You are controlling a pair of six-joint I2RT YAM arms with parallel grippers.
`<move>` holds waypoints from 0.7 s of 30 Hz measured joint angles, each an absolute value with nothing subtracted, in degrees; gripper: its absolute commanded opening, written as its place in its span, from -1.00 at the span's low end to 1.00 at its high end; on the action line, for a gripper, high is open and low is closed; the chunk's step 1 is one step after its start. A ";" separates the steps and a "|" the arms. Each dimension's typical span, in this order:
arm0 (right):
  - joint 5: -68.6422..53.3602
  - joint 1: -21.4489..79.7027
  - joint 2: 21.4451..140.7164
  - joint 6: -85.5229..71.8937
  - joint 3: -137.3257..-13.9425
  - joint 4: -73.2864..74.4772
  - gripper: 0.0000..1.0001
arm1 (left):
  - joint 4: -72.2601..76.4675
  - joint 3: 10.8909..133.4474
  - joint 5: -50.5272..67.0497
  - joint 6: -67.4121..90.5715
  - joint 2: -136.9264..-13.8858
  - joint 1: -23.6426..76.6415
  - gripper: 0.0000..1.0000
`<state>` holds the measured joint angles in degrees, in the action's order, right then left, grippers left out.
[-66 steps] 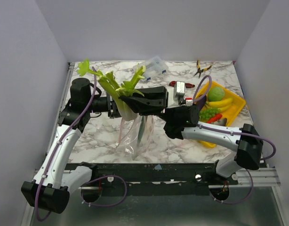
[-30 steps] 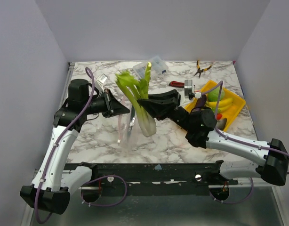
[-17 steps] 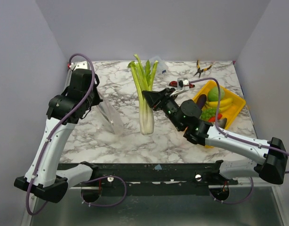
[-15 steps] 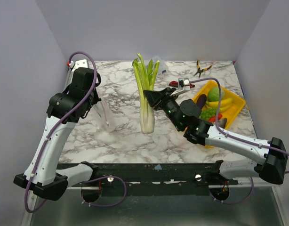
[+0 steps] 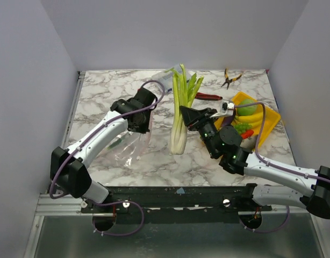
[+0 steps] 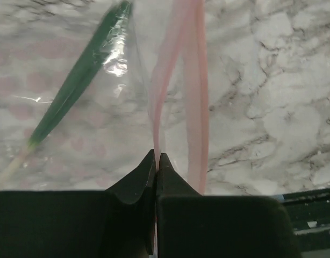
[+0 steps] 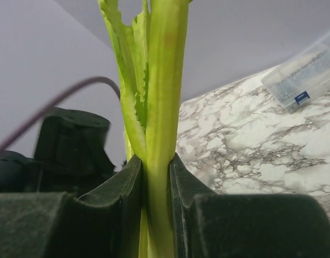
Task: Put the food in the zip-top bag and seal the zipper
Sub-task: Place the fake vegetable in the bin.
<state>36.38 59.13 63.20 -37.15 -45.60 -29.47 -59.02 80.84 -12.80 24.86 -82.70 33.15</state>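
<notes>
A long green-white celery stalk point(image 5: 180, 115) stands nearly upright over the table's middle, with my right gripper point(image 5: 189, 116) shut on its lower half. In the right wrist view the stalk point(image 7: 160, 97) fills the gap between the jaws of that gripper point(image 7: 156, 166). The clear zip-top bag point(image 5: 128, 150) hangs and trails left of the celery. My left gripper point(image 5: 142, 124) is shut on its mouth edge. In the left wrist view the gripper point(image 6: 156, 157) pinches one pink lip of the zipper point(image 6: 194, 80), and a long dark green piece point(image 6: 79, 80) shows through the bag point(image 6: 100, 123).
A yellow tray point(image 5: 270, 124) at the right holds a green ball point(image 5: 246, 107), yellow pieces and other toy food. A red-handled tool point(image 5: 208, 97) and pliers point(image 5: 229, 78) lie at the back. A rigid clear box point(image 7: 305, 78) sits behind the celery.
My left arm has swung from the left back to the middle, carrying the bag. The right gripper has shifted the held celery slightly right.
</notes>
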 measured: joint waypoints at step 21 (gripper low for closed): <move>20.53 59.16 76.55 -23.29 -42.54 -75.77 -0.99 | -46.85 73.38 10.74 24.60 -71.68 31.90 -1.00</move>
<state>20.53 59.16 76.55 -23.29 -42.54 -75.77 -46.85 73.38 10.74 24.60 -71.68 31.90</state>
